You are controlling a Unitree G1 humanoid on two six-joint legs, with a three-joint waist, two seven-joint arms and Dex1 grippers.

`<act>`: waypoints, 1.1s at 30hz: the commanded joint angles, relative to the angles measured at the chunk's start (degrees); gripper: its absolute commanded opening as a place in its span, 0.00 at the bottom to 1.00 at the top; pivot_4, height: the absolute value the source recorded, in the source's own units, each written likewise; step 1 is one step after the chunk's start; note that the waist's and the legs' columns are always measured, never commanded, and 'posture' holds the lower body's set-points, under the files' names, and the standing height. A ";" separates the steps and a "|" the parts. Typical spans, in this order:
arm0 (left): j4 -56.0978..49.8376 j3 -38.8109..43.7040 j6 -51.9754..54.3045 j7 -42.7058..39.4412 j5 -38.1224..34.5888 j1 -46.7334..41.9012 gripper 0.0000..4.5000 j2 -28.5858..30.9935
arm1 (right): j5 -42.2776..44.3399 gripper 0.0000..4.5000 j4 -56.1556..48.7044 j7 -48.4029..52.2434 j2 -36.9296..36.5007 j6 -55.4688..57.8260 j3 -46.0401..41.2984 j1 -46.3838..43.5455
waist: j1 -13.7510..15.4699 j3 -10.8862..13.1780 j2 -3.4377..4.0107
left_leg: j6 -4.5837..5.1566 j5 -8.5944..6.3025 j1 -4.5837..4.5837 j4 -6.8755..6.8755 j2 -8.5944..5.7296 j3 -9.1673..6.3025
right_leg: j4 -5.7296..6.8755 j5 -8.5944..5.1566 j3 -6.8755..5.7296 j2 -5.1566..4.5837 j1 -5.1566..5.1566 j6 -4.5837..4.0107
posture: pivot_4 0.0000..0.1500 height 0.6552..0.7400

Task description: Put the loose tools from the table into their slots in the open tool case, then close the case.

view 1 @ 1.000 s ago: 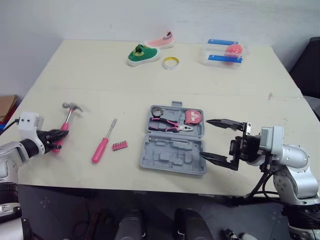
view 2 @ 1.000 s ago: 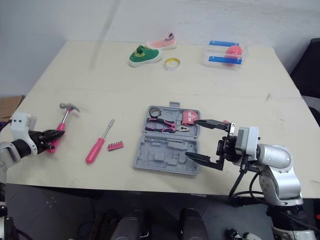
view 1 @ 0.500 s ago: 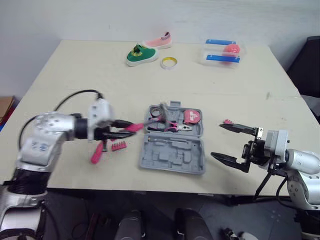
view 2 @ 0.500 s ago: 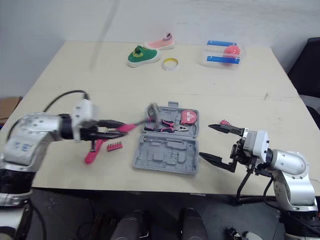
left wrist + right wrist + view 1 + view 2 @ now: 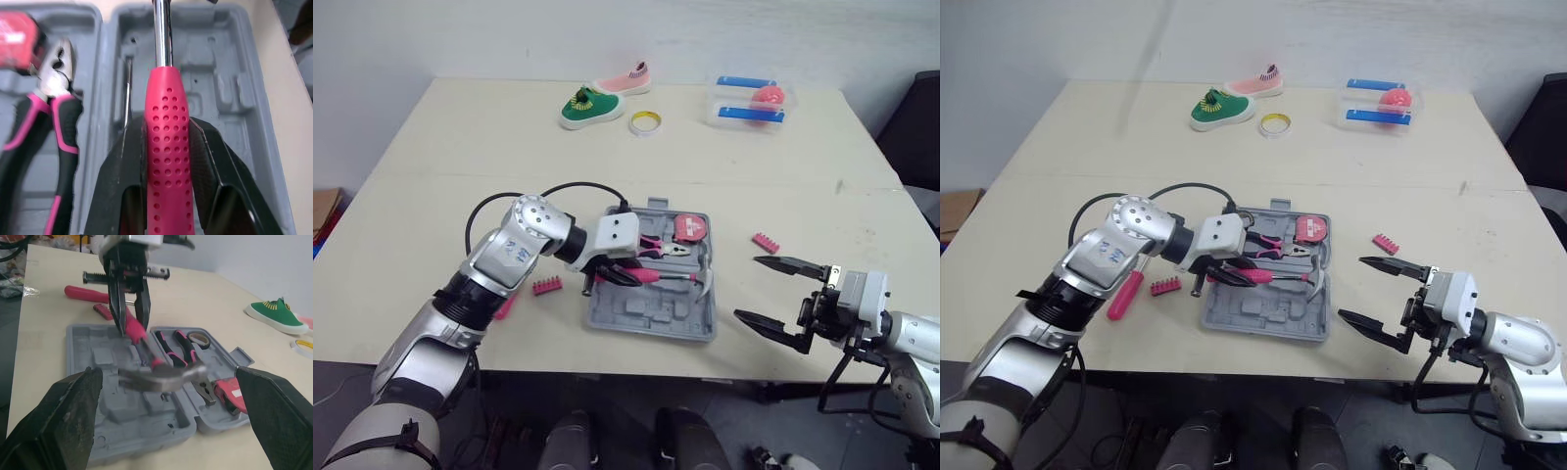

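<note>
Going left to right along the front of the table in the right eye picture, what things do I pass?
pink screwdriver → pink bit strip → grey tool case → right gripper. The left gripper and its hammer overlap the case, so they are left out.

A lab-like test room — plain table [image 5: 460,147], blank white wall [image 5: 509,34].

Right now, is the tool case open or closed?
Open. The tool case lies spread flat, both grey halves face up, with pliers in the far half.
</note>
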 commanded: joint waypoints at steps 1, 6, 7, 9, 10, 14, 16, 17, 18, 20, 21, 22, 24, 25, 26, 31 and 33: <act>0.77 -1.06 -0.19 -1.51 2.13 -2.16 0.12 -0.40 | 1.22 1.00 -2.33 -0.95 -0.65 0.50 -1.73 0.46 | -0.01 0.00 0.00 | 0.01 -0.01 -0.01 0.02 0.00 -0.01 | 0.00 0.00 0.00 0.00 0.00 0.00 | 1.00 1.00; 4.72 -1.46 0.12 0.94 4.35 -3.15 0.12 -4.07 | 0.70 1.00 -2.34 -1.77 -0.26 0.84 -0.90 -0.19 | 0.05 0.00 0.00 | 0.10 -0.05 -0.10 0.15 -0.02 -0.11 | 0.03 0.00 -0.03 -0.15 0.00 0.00 | 1.00 1.00; 4.79 -1.93 0.61 0.63 4.68 -3.20 0.12 -4.28 | 0.55 1.00 -2.29 -1.74 -0.14 0.79 -0.69 -0.15 | 0.04 0.00 0.00 | 0.11 -0.05 -0.14 0.17 -0.03 -0.15 | 0.03 0.00 -0.03 -0.16 0.00 0.00 | 1.00 1.00; 4.70 -2.54 1.02 -0.10 5.13 -3.23 0.12 -4.19 | 0.41 1.00 -2.25 -1.73 -0.03 0.76 -0.47 -0.13 | 0.05 0.00 0.00 | 0.11 -0.06 -0.23 0.21 -0.03 -0.27 | 0.01 0.00 -0.03 -0.24 0.00 0.00 | 1.00 1.00; 4.93 -2.67 0.72 -0.01 5.46 -3.31 0.12 -4.35 | 0.37 1.00 -2.23 -1.77 0.07 0.72 -0.38 -0.08 | 0.08 0.00 0.00 | 0.11 -0.06 -0.27 0.22 -0.04 -0.30 | 0.00 0.00 -0.03 -0.24 -0.01 0.00 | 1.00 1.00; 5.59 -2.45 -0.03 0.21 6.34 -3.47 0.12 -5.01 | 0.26 1.00 -2.26 -1.95 0.52 0.55 -0.05 0.23 | -0.01 0.00 0.00 | 0.14 -0.04 -0.42 0.33 -0.15 -0.49 | 0.03 0.00 -0.12 -0.21 -0.01 0.00 | 1.00 1.00; 4.54 -2.32 1.16 -0.75 5.99 -3.13 0.12 -4.98 | 0.22 1.00 -2.13 -1.87 0.62 0.35 -0.08 0.52 | -0.02 0.00 0.00 | 0.14 -0.03 -0.43 0.34 -0.15 -0.50 | 0.06 0.00 -0.16 -0.22 -0.01 0.00 | 1.00 1.00; 4.08 -2.00 1.78 -0.53 5.91 -2.96 0.12 -5.17 | 0.20 1.00 -1.99 -1.76 0.71 0.12 -0.16 0.77 | -0.03 0.00 0.00 | 0.14 -0.03 -0.43 0.34 -0.15 -0.52 | 0.07 0.00 -0.18 -0.21 -0.01 0.01 | 1.00 1.00; 3.70 -1.53 1.36 0.50 6.24 -2.83 0.23 -5.48 | 0.20 1.00 -1.84 -1.56 0.84 -0.21 -0.27 1.19 | -0.03 0.00 0.00 | 0.14 -0.02 -0.43 0.34 -0.15 -0.52 | 0.07 0.00 -0.20 -0.21 -0.01 0.01 | 1.00 1.00; 3.20 0.71 0.76 2.96 5.50 -2.76 0.44 -7.05 | 0.24 1.00 -1.47 -1.11 0.89 -0.60 -0.36 1.71 | 0.06 0.00 0.00 | 0.14 -0.02 -0.44 0.33 -0.15 -0.54 | 0.07 0.00 -0.22 -0.19 -0.01 0.01 | 1.00 1.00; 2.05 0.94 1.17 2.00 4.81 -2.71 0.53 -6.71 | 0.29 1.00 -1.25 -0.93 0.87 -0.72 -0.41 1.81 | 0.08 0.00 0.00 | 0.15 -0.01 -0.46 0.34 -0.17 -0.55 | 0.07 0.00 -0.22 -0.20 -0.01 0.01 | 1.00 1.00; 0.80 1.17 1.56 0.99 4.19 -2.56 0.63 -6.20 | 0.33 1.00 -1.04 -0.83 0.88 -0.82 -0.48 1.83 | 0.08 0.00 0.00 | 0.17 -0.01 -0.49 0.38 -0.20 -0.58 | 0.07 0.01 -0.22 -0.23 -0.01 0.02 | 1.00 1.00; -1.39 1.63 2.39 -0.43 3.16 -2.09 0.83 -5.19 | 0.33 1.00 -0.55 -0.52 0.90 -1.19 -0.56 1.86 | 0.03 0.00 0.00 | 0.18 -0.01 -0.52 0.42 -0.21 -0.59 | 0.08 0.01 -0.22 -0.23 -0.01 0.03 | 1.00 1.00; -2.90 2.66 3.75 -0.81 1.79 -1.44 0.93 -4.85 | 0.34 1.00 -0.05 -0.22 0.96 -1.56 -0.64 1.98 | 0.00 0.00 0.00 | 0.18 -0.01 -0.50 0.42 -0.22 -0.59 | 0.10 0.01 -0.23 -0.23 0.00 0.03 | 1.00 1.00; -3.89 4.01 4.00 -0.53 0.57 -0.71 0.93 -4.86 | 0.27 1.00 0.53 0.26 0.96 -1.98 -0.62 2.06 | -0.01 0.00 0.00 | 0.18 -0.01 -0.51 0.42 -0.21 -0.59 | 0.09 0.01 -0.22 -0.23 0.00 0.04 | 1.00 1.00; -1.98 12.62 -6.32 4.26 -4.78 3.82 0.87 -9.68 | 0.02 1.00 2.35 0.97 1.20 -3.54 -0.75 1.97 | 0.05 0.00 0.01 | 0.18 0.00 -0.50 0.48 -0.21 -0.64 | 0.11 0.01 -0.20 -0.26 0.03 0.04 | 1.00 1.00; -0.99 14.81 -7.31 5.59 -6.28 4.77 0.73 -11.29 | 0.02 1.00 2.70 1.08 1.29 -3.97 -0.74 2.09 | 0.11 0.00 0.01 | 0.19 0.00 -0.51 0.54 -0.22 -0.67 | 0.13 0.02 -0.20 -0.28 0.07 0.05 | 1.00 1.00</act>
